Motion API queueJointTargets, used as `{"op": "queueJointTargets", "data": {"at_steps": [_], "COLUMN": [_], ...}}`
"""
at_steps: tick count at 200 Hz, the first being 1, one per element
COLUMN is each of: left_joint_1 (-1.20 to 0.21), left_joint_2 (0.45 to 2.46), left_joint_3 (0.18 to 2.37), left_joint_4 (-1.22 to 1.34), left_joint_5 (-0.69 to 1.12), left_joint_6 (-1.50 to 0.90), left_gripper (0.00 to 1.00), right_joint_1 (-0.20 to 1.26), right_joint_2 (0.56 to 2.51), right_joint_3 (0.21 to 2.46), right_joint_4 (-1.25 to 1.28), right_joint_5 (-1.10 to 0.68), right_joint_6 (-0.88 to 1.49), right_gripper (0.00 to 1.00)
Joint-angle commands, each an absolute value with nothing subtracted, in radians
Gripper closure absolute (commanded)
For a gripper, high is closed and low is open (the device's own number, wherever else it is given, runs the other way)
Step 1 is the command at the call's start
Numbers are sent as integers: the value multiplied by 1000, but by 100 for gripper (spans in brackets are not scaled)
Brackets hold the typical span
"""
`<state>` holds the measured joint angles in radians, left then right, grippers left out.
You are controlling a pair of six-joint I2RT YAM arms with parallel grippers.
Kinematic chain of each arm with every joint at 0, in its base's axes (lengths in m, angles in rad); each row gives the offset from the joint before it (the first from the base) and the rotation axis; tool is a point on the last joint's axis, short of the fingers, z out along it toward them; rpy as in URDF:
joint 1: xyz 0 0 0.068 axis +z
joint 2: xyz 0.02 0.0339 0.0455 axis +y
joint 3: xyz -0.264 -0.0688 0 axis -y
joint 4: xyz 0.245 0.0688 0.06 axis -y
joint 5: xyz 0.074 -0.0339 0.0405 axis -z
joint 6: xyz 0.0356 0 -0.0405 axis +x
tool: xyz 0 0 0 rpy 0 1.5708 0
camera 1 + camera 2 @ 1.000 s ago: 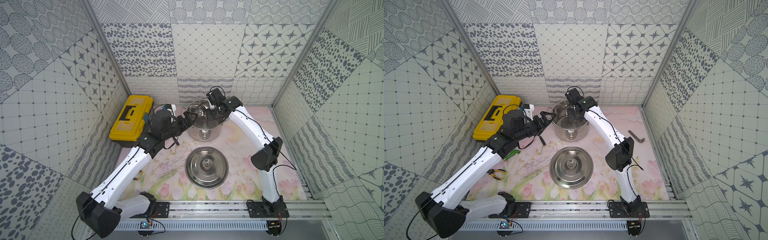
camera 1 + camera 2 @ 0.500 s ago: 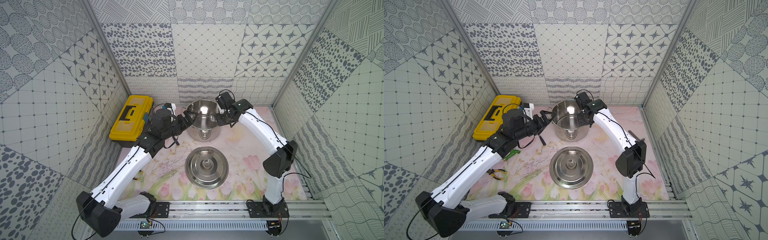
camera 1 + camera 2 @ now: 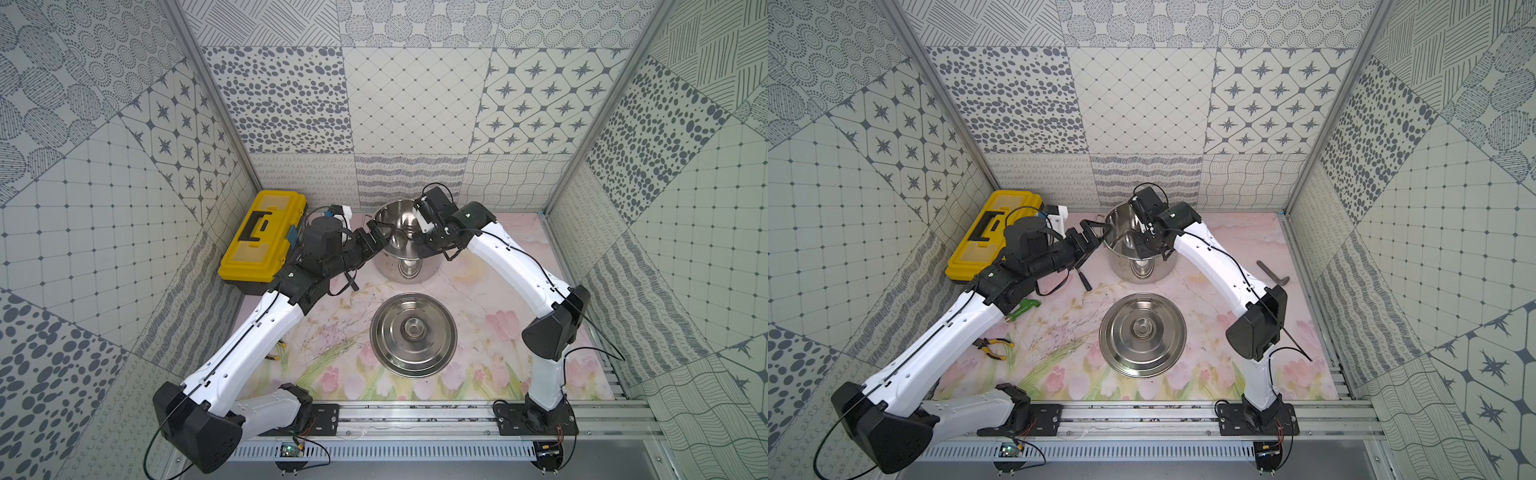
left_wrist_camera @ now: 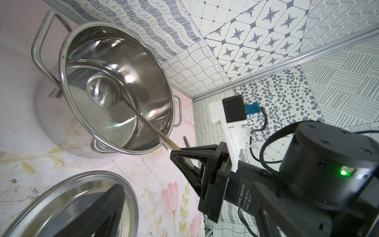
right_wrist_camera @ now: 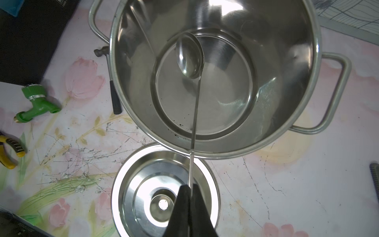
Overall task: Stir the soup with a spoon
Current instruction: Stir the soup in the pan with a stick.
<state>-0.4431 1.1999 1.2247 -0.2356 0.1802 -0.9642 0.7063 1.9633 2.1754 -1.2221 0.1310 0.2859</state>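
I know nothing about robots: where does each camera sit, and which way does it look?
Both top views: high overhead, looking down at the flowered table, with both white arms.
Left wrist view: on the left arm, looking sideways into the shiny steel stockpot; a dark blur, likely a finger of the open left gripper, shows.
Right wrist view: on the right arm, looking down the long-handled steel ladle into the pot; the right gripper shows, shut on the handle.
Shared: both wrist views show pot, ladle and flat round steel lid.
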Motion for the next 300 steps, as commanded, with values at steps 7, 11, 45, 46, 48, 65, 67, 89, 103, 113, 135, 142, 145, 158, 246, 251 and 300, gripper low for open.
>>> {"op": "queueJointTargets", "data": {"at_steps": [7,11,45,46,48,65,67,89,103,113,135,142,145,158,246,251,300], "left_joint_1": [-439,-440,-438,-438,-438,-435,-435,-430,-425,-421,-415,-415,-413,-413,-408,-407,-408], "left_joint_2": [1178,1176,1164,1164,1162,1161,1161,1161,1162,1166,1175,1178,1177,1183,1178,1177,1168], "left_joint_3": [1230,1230,1217,1217,1215,1210,1210,1210,1210,1210,1211,1212,1212,1212,1203,1201,1198], "left_joint_4": [-223,-226,-226,-226,-226,-225,-225,-225,-224,-221,-215,-212,-210,-204,-203,-204,-208], "left_joint_5": [186,186,187,187,187,188,189,196,200,204,217,219,219,224,229,227,227], "left_joint_6": [-943,-942,-942,-943,-942,-943,-943,-942,-943,-943,-947,-948,-949,-950,-957,-958,-960], "left_gripper": [0,1,1,1,0,1,1,0,0,1,1,0,0,0,0,0,0], "right_joint_1": [703,702,675,674,671,648,647,620,605,596,581,580,580,579,647,654,696], "right_joint_2": [2058,2072,2199,2202,2208,2246,2249,2246,2229,2218,2186,2174,2169,2140,2021,2024,2134], "right_joint_3": [2328,2353,2578,2583,2595,2666,2670,2664,2635,2616,2559,2538,2527,2480,2249,2250,2427], "right_joint_4": [-1227,-1237,-1337,-1339,-1343,-1380,-1384,-1397,-1397,-1397,-1396,-1397,-1397,-1396,-1347,-1343,-1341], "right_joint_5": [169,178,215,215,216,218,220,227,237,244,256,259,260,267,146,139,105], "right_joint_6": [293,289,269,269,269,266,266,251,234,220,192,185,180,167,203,210,273], "right_gripper": [100,100,100,100,100,100,100,100,100,100,100,100,100,100,100,100,100]}}
